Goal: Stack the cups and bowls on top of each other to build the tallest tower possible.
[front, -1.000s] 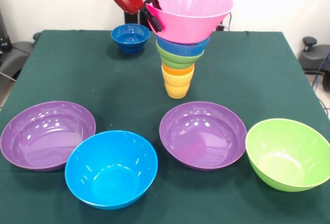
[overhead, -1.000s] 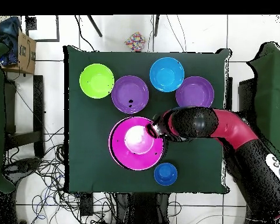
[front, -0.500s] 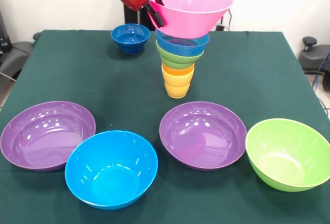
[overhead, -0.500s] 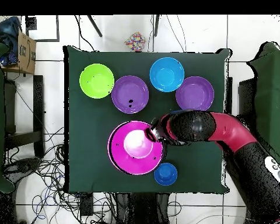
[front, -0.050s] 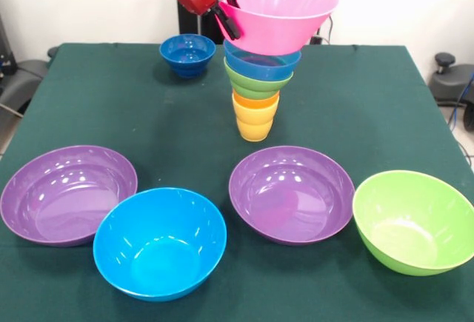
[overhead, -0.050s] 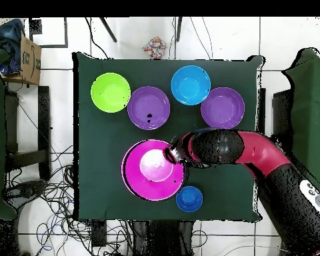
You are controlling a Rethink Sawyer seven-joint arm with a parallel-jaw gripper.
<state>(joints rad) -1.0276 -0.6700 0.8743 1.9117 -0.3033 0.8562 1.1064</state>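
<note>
From the front I see the gripper (front, -0.050s: 228, 20) clamped on the left-hand rim of the large pink bowl (front, -0.050s: 285, 7), one black finger (front, -0.050s: 224, 22) lying against its outer wall; the bowl sits tilted over the tower (front, -0.050s: 259, 89), and I cannot tell whether its base touches the light blue bowl (front, -0.050s: 261, 63) beneath. Below that come the small green bowl (front, -0.050s: 258, 83), the orange cup (front, -0.050s: 255, 101) and the yellow cup (front, -0.050s: 254, 122), which stands on the green table (front, -0.050s: 111, 107). The overhead view hides all of that stack: there the pink bowl (overhead, -0.050s: 153, 170) covers it completely, and I see only the arm (overhead, -0.050s: 256, 157) reaching in to the bowl's rim, with the gripper (overhead, -0.050s: 171, 154) at the edge. The small dark blue bowl (front, -0.050s: 187, 53) stands apart beside the tower. Along the other side of the table lie two purple bowls (front, -0.050s: 68, 192) (front, -0.050s: 291, 192), the large blue bowl (front, -0.050s: 160, 242) and the large green bowl (front, -0.050s: 415, 220), all upright and separate.
</note>
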